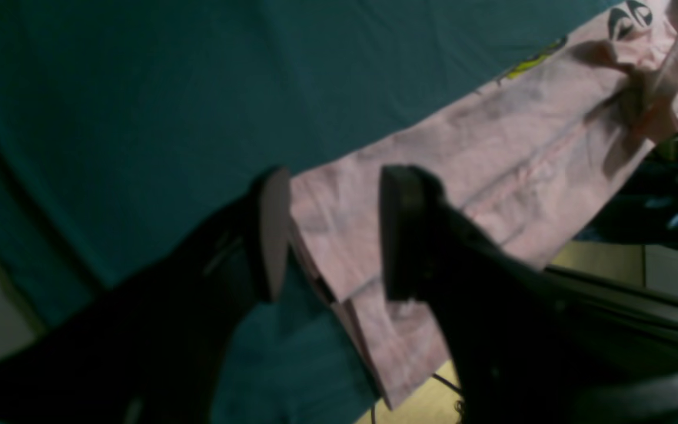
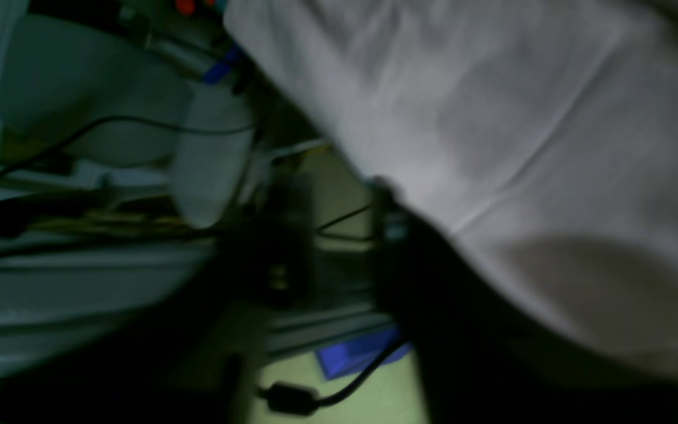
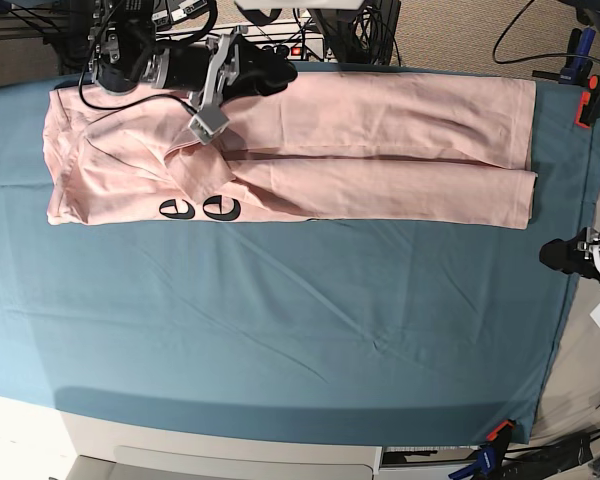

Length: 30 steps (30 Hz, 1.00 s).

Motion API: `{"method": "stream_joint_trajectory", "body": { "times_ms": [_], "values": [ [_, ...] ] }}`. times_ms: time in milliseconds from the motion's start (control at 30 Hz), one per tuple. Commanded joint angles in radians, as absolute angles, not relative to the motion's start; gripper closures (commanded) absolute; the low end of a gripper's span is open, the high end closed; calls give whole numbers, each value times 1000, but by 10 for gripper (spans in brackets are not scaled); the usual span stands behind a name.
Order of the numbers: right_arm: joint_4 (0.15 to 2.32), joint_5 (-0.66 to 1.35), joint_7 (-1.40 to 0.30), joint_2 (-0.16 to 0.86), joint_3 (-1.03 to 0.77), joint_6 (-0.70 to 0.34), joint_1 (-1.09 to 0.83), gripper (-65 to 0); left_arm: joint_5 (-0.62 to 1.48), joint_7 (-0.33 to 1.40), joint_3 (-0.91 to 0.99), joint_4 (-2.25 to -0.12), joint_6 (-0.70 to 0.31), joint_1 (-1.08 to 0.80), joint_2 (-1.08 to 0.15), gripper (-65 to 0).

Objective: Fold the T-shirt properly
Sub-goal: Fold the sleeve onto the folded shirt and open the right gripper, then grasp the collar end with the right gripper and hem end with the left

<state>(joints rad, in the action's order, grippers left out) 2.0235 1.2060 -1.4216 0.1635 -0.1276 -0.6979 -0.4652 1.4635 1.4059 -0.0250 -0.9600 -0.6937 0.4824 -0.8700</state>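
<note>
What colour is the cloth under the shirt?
The cloth is plain teal; the shirt on it is pale pink. The base view shows it best.

Left gripper (image 1: 333, 235) jaws apart, nothing between them, arm out at the base view's right edge. Right gripper (image 3: 270, 72) raised at far edge, jaw state unclear.

The T-shirt (image 3: 380, 150) lies along the far side of the teal table cloth (image 3: 280, 320), folded lengthwise into a long pink band with black print (image 3: 200, 209) showing at its near edge toward the view's left. The right arm reaches over the shirt's far edge at upper left, its gripper (image 3: 270, 72) dark against the cloth. The left gripper (image 3: 565, 255) sits at the table's right edge, apart from the shirt.
</note>
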Motion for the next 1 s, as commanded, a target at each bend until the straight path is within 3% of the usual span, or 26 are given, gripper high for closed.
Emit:
{"method": "stream_joint_trajectory", "body": {
  "times_ms": [0,67,200,267,333,667,967],
  "values": [
    [2090,1226,-1396,156,-170,-698,-463,0,1484,1396,-17,-971,-698,509,-904,-236],
    [2194,1179,-1396,120,-281,-698,-463,0,1484,1396,-17,-971,-698,510,-907,-236],
    [2356,791,-1116,32,-567,-698,-462,0,1484,1396,-17,-971,-698,510,-909,-236],
    [2356,597,-1039,13,-657,-538,-442,0,1484,1396,-17,-971,-698,510,-909,-236],
    [2347,484,-1037,12,-679,-445,-426,0,1484,1396,-17,-971,-698,510,-909,-236],
    [2022,339,-1021,17,-418,-411,-393,0,1484,1396,-17,-971,-698,510,-909,-236],
    [2104,447,-1138,17,-197,-485,-391,0,1484,1396,-17,-971,-698,510,-909,-236]
  ]
}}
